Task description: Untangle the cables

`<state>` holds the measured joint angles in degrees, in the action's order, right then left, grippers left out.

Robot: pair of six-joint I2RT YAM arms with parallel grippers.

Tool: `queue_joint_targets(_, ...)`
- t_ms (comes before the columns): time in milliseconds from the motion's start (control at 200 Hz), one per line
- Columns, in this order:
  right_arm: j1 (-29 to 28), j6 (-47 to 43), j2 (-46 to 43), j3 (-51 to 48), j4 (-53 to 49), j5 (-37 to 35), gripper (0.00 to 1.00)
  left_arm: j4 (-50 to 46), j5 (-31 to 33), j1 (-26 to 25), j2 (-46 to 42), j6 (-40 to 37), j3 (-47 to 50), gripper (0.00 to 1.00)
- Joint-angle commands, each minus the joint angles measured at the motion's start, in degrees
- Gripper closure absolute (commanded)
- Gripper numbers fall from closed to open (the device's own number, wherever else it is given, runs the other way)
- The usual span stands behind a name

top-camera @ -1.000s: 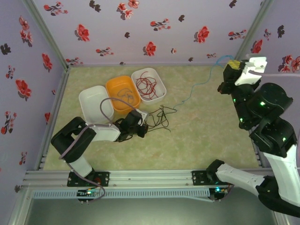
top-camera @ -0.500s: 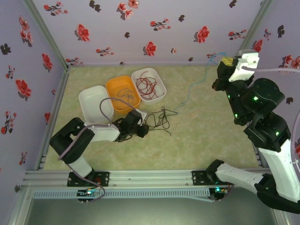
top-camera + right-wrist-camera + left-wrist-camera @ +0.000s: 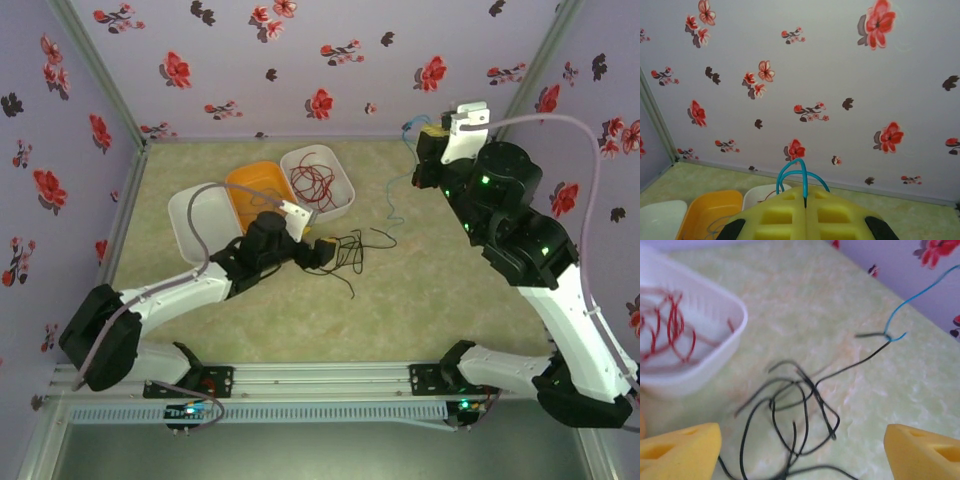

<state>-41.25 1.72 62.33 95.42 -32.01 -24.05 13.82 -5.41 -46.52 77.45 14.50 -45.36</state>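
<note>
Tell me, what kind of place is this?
Likely a robot practice booth, not a home: flowered walls box in a table, and two robot arms are bolted to a metal rail.

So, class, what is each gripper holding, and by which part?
Right gripper: the thin blue-green cable, pinched at a looped bend. Left gripper: nothing, jaws open.

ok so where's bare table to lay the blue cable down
Widest bare patch of the green marbled table: between the tangled black cables and the metal front rail. Also the back-left corner behind the leftmost white plastic tub. Crowded around the tubs, tangle and thin blue cable.
</note>
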Motion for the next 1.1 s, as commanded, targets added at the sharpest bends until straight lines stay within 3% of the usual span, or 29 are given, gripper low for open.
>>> queue_joint_targets(0,0.0,1.7,-0.1,1.3,0.5,2.0,0.98,6.2,-3.5,-0.9,2.2,-9.0,-5.6,0.06)
queue_joint_targets(65,0.0,1.8,0.5,2.0,0.3,2.3,0.98,6.2,-4.9,-2.2,5.4,-12.1,-9.9,0.01)
queue_joint_targets(235,0.1,2.1,1.5,3.8,-0.7,3.1,0.97,4.6,-5.8,-6.0,14.4,-18.8,-20.5,0.00)
queue_joint_targets(520,0.0,2.8,1.0,3.7,-0.6,4.5,0.98,5.3,-5.1,-6.7,24.0,-17.2,-29.9,0.01)
queue_joint_targets(620,0.0,2.9,0.6,3.1,-0.5,4.2,0.98,6.7,-2.0,-6.0,24.6,-15.0,-31.4,0.19)
queue_joint_targets(745,0.0,2.8,-0.4,1.7,0.1,3.2,0.97,10.4,-2.0,-3.5,23.2,-8.5,-30.3,0.81)
queue_joint_targets(805,0.0,2.7,-1.1,1.1,0.4,2.4,0.98,11.6,-2.0,-2.3,21.4,-6.7,-28.4,0.98)
queue_joint_targets(965,0.0,1.7,-3.0,-1.1,1.4,-1.6,0.98,10.0,-4.2,-0.7,13.6,-7.1,-21.3,1.00)
queue_joint_targets(1095,0.1,1.4,-3.6,-3.2,1.7,-4.7,0.98,4.6,-1.0,0.2,6.0,-8.3,-16.7,1.00)
